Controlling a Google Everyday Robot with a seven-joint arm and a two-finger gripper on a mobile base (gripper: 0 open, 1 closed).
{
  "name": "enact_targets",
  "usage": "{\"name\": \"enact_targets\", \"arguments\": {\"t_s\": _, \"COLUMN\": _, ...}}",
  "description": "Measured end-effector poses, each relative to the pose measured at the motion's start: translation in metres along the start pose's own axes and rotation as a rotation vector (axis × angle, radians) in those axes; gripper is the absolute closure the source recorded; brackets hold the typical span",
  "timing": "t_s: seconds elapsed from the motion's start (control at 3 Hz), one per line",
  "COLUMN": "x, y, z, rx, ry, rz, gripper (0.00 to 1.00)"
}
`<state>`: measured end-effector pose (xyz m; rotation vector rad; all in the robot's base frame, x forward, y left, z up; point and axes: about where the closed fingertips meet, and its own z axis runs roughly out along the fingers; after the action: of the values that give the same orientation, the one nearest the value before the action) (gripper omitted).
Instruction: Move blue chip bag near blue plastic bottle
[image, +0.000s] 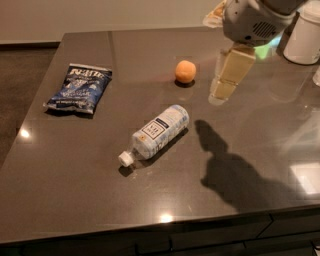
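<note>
While the blue chip bag (78, 89) lay flat at the upper left of the frame, well apart from the blue plastic bottle (156, 132) on its side near the centre, the gripper (222, 92) hung over the dark table (75, 200) at upper right, beside an orange fruit (185, 71). It was open.

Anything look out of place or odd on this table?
Only the blue plastic bottle: it lies on its side on the table, cap toward the front-left, with no spill visible. The blue chip bag lies flat near the left edge, and the gripper hovers right of the orange fruit.
</note>
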<state>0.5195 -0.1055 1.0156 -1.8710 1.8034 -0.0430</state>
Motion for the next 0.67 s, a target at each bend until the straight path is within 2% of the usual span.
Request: {"name": "enact_targets", "arguments": {"t_s": 0.67, "x": -0.064, "y": -0.034, "z": 0.061, "rx": -0.064, "ry": -0.027, "rz": -0.154, "gripper": 0.0}}
